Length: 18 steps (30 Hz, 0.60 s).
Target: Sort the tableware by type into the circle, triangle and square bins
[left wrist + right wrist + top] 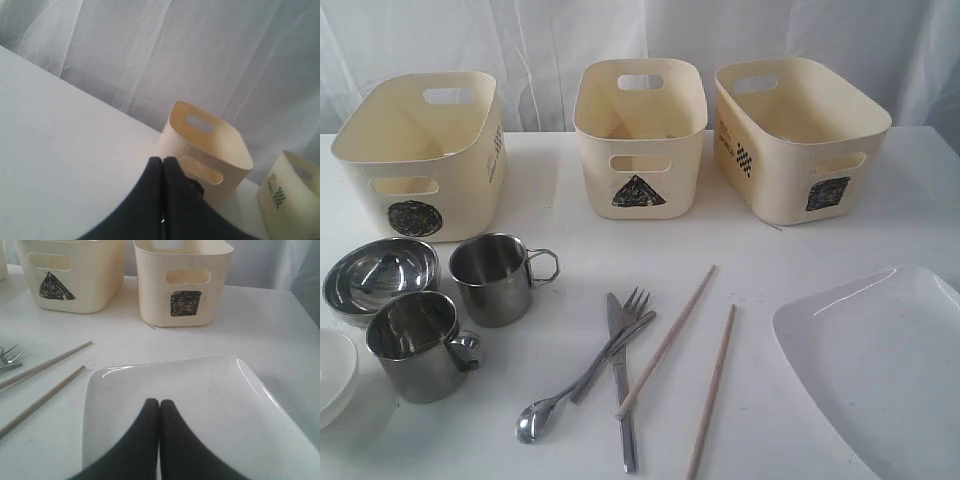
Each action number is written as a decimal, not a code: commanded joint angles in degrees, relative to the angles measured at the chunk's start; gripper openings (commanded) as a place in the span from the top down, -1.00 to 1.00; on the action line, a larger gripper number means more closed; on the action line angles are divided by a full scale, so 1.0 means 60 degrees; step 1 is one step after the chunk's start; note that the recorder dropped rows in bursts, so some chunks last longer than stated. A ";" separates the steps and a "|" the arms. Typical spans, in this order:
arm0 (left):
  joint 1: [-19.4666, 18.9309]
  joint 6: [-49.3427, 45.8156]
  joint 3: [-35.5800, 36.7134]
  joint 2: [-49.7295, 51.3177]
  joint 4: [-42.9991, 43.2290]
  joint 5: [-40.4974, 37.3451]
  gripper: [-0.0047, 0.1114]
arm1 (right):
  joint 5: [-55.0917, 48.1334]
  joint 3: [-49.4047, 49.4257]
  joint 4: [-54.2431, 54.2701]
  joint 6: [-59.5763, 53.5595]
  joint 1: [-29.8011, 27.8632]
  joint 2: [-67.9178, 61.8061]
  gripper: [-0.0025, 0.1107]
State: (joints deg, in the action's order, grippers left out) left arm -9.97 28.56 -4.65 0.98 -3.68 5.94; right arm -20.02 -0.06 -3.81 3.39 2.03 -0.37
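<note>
The right pincer (159, 404) is closed on nothing, its black fingers pressed together. It hangs over the near part of the large white plate (200, 400). From there the plate spreads away to the far side, and the square bin (182, 282) stands straight beyond its far edge, with the triangle bin (75, 270) to that bin's left. The right arm is plainly the nearer one to the plate.

The two chopsticks (712, 390) lie just left of the plate, apart from it. Their long axes run near to far and lean right at the far end. The fork (635, 305), knife (623, 400) and spoon (535, 420) cross one another further left.

The left pincer (163, 161) is also closed and empty, raised above bare table. The two steel mugs (495, 275), steel bowl (380, 275) and small white bowls (335, 375) cluster at the near left, in front of the circle bin (420, 150), so they probably fall to the left arm.

The exterior view shows neither arm. It cuts off the plate at the right and near edges and the white bowls at the left edge. In the left wrist view the fingers hide most of the mark on the nearest bin, but as the leftmost bin it is the circle bin.
</note>
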 commanded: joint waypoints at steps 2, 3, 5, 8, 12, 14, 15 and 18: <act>0.0059 -0.1974 -0.1906 0.2692 0.0090 -0.3488 0.92 | 0.0001 0.0009 -0.0067 0.0009 0.0036 0.0062 0.96; 0.0059 -0.2391 -0.2220 0.3391 0.0115 -0.4230 0.92 | 0.0001 0.0009 -0.0067 0.0009 0.0036 0.0062 0.96; 0.0059 -0.3544 -0.3043 0.5206 0.0115 -0.5680 0.92 | 0.0001 0.0009 -0.0067 0.0009 0.0036 0.0062 0.96; 0.0059 -0.5001 -0.4151 0.7330 0.0115 -0.6674 0.92 | 0.0001 0.0009 -0.0067 0.0009 0.0036 0.0062 0.96; 0.0059 -0.5083 -0.5011 0.9077 0.0408 -0.6230 0.87 | 0.0001 0.0009 -0.0067 0.0009 0.0036 0.0062 0.96; 0.0059 -0.5083 -0.5163 0.9630 0.0381 -0.5720 0.67 | 0.0001 0.0009 -0.0067 0.0009 0.0036 0.0062 0.96; 0.0059 -0.4877 -0.5163 1.0077 0.0367 -0.5280 0.37 | 0.0001 0.0009 -0.0067 0.0009 0.0036 0.0062 0.96; 0.0059 -0.4372 -0.5163 1.1084 0.0367 -0.4656 -0.16 | 0.0001 0.0009 -0.0067 0.0009 0.0036 0.0062 0.96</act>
State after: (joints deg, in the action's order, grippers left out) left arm -9.97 0.66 -35.36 64.15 -1.51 -24.02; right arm -20.02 -0.06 -3.81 3.39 2.03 -0.37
